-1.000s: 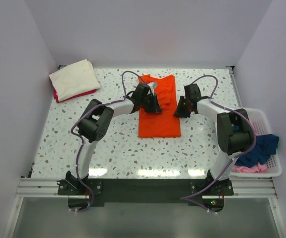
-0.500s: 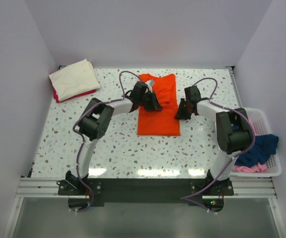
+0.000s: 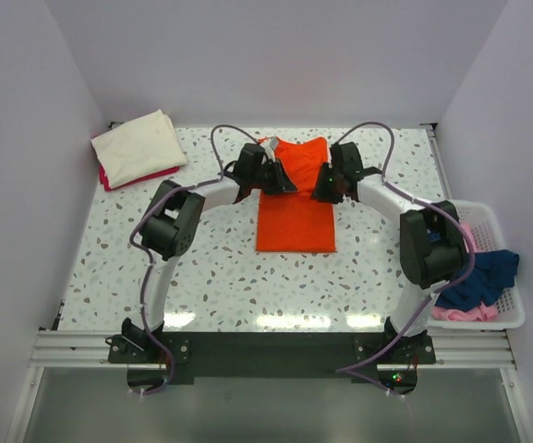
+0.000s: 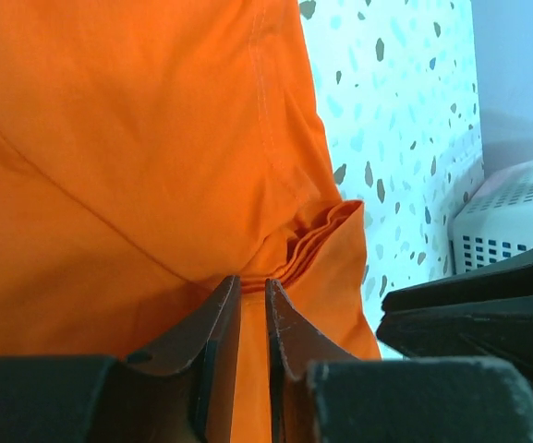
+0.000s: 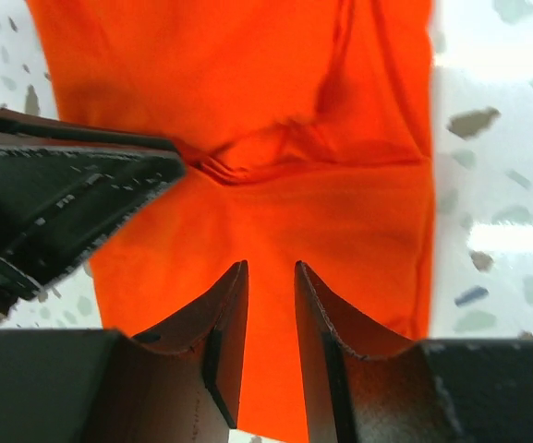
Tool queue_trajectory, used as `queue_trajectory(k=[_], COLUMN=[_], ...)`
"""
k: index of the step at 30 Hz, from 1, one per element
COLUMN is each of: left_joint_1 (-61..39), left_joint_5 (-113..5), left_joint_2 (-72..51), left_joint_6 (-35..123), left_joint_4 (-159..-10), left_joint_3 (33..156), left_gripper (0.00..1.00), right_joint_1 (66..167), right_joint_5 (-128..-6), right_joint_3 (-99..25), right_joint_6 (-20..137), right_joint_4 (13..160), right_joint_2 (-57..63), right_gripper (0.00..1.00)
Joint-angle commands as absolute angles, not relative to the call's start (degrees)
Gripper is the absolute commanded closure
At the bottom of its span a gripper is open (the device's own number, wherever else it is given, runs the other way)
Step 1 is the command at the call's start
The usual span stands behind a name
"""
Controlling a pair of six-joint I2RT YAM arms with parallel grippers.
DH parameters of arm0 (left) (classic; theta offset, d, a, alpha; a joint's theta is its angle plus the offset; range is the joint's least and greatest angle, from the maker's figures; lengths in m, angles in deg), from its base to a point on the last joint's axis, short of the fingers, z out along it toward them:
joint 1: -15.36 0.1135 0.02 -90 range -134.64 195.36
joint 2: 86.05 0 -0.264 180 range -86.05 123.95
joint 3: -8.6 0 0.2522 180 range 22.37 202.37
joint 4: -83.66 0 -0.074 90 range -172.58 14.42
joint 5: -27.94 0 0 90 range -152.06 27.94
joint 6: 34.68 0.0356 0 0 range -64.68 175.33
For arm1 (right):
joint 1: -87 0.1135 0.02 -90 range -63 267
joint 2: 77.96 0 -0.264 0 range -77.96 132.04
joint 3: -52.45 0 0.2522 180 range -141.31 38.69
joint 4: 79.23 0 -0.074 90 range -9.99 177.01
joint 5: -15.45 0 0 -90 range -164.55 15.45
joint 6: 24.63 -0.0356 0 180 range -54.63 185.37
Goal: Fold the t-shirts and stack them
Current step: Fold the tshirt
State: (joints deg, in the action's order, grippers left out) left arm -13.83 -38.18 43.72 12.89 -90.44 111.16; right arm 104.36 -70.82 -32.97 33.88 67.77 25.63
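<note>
The bright orange t-shirt lies mid-table as a long narrow strip, its neck end farthest from me. My left gripper sits on its far left part; in the left wrist view the jaws stand nearly together, just above the orange cloth, holding nothing. My right gripper is at the far right edge; in the right wrist view its fingers stand apart over flat orange cloth, holding nothing. A cream t-shirt lies folded on a magenta one at the far left.
A white lattice basket at the right edge holds a navy t-shirt and a pale pink one. The two grippers are close together over the shirt. White walls close in the table on three sides.
Both grippers have moved toward the far end of the orange t-shirt and closer together. The right jaws have widened and let the cloth go.
</note>
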Motion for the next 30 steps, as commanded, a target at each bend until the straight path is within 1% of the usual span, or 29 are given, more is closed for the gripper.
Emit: queue_trajectory(k=[1,11,16,17,20,24,27,30], left_joint_1=[-13.5,-12.9,-12.9,-12.9,-13.0,-13.6,-14.4,-15.6], left_joint_5=[-38.2,-40.7,-42.2,-42.4,-43.2,-44.4,-45.0,-45.2], left_joint_2=[45.3,46.8,46.3,45.4,42.2,37.1,31.6,26.4], left_joint_6=[13.6,14.6,14.4,13.8,12.9,12.2,11.6,11.1], left_joint_4=[-90.1,-89.9,-91.3,-91.5,-93.8,-95.7,-98.2,-99.3], left_joint_3=[114.2,111.0,107.5,105.3,99.3,91.4,81.6,76.4], left_gripper=[0.79,0.79,0.79,0.79,0.79,0.79,0.79,0.79], right_joint_1=[104.8,104.9,106.0,106.5,107.4,107.7,109.3,111.8], right_joint_5=[-73.3,-76.6,-78.0,-78.3,-78.8,-77.6,-76.8,-75.7], right_joint_3=[-37.5,-39.0,-36.1,-35.7,-32.4,-24.7,-17.4,-10.6], right_joint_6=[35.0,35.1,34.7,34.4,33.6,31.9,30.0,27.6], right_joint_4=[68.5,70.5,70.2,69.9,69.8,70.7,71.8,73.2], right_joint_2=[30.1,38.7,38.5,38.2,36.6,32.3,24.6,18.7], right_gripper=[0.69,0.69,0.68,0.68,0.68,0.68,0.68,0.68])
